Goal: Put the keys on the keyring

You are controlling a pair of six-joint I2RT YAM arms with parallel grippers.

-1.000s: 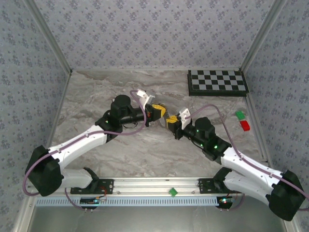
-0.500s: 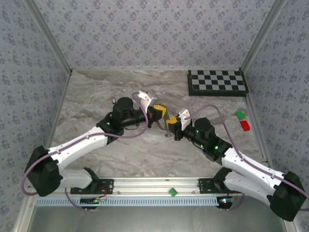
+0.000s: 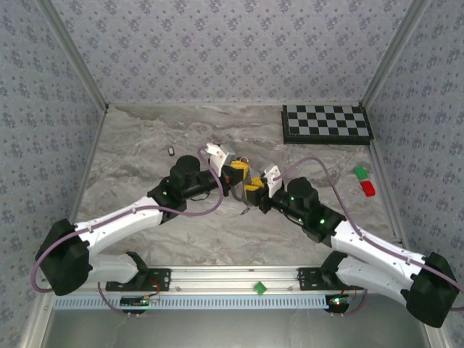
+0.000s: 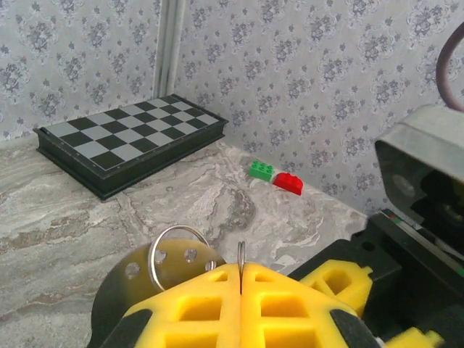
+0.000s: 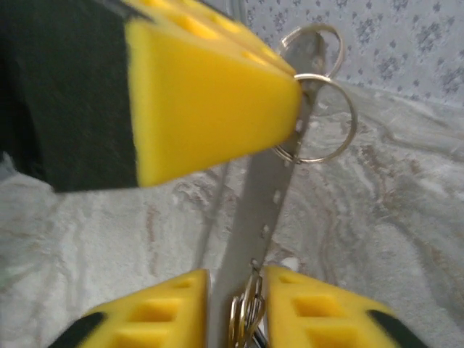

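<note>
Left gripper (image 4: 240,290) was clamped shut on the keyring (image 4: 240,252), held edge-on at its tips. Right gripper (image 5: 235,308) jaws stood narrowly apart around a perforated metal strip (image 5: 272,206); gripping or not, couldn't tell. No key seen on the ring. One key (image 3: 171,151) lay loose on the table (image 3: 138,130), well apart, so threading looked undone. Ring cluster between the right fingers was blurred and cut off.
</note>
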